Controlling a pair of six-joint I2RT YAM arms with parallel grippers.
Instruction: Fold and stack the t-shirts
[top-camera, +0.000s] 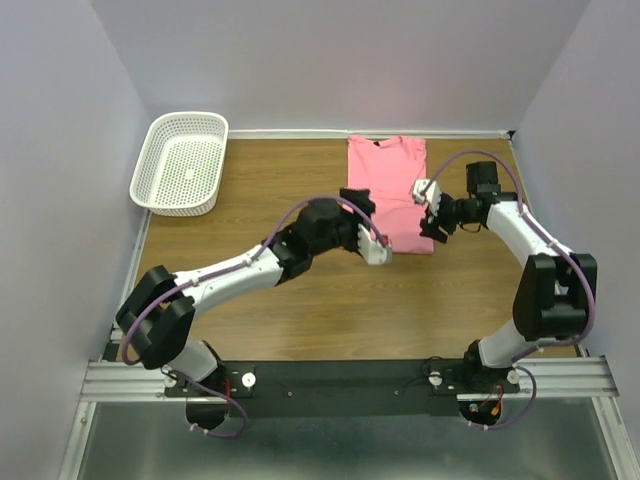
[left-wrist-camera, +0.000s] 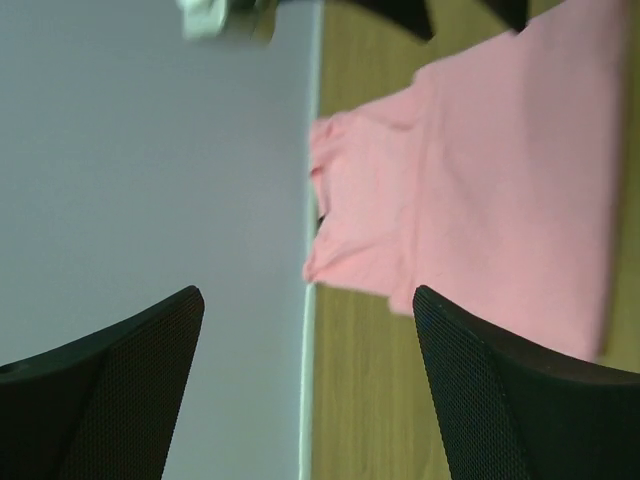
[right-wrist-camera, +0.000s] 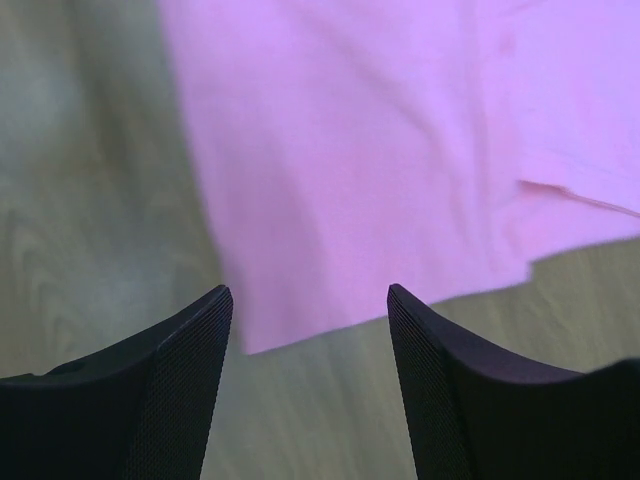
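Observation:
A salmon-pink t-shirt (top-camera: 392, 185) lies folded into a long rectangle at the back of the wooden table, its neck toward the rear wall. My left gripper (top-camera: 365, 215) hovers at the shirt's near-left edge. In the left wrist view that gripper (left-wrist-camera: 308, 300) is open and empty, with the t-shirt (left-wrist-camera: 500, 180) ahead to the right. At the shirt's near-right edge is my right gripper (top-camera: 432, 212). The right wrist view shows it (right-wrist-camera: 308, 295) open above the t-shirt's (right-wrist-camera: 350, 150) near corner and holding nothing.
A white mesh basket (top-camera: 186, 118) stands at the back left corner of the table (top-camera: 300, 320). Grey walls close in the table on the left, back and right. Both arms reach in over the middle of the wood.

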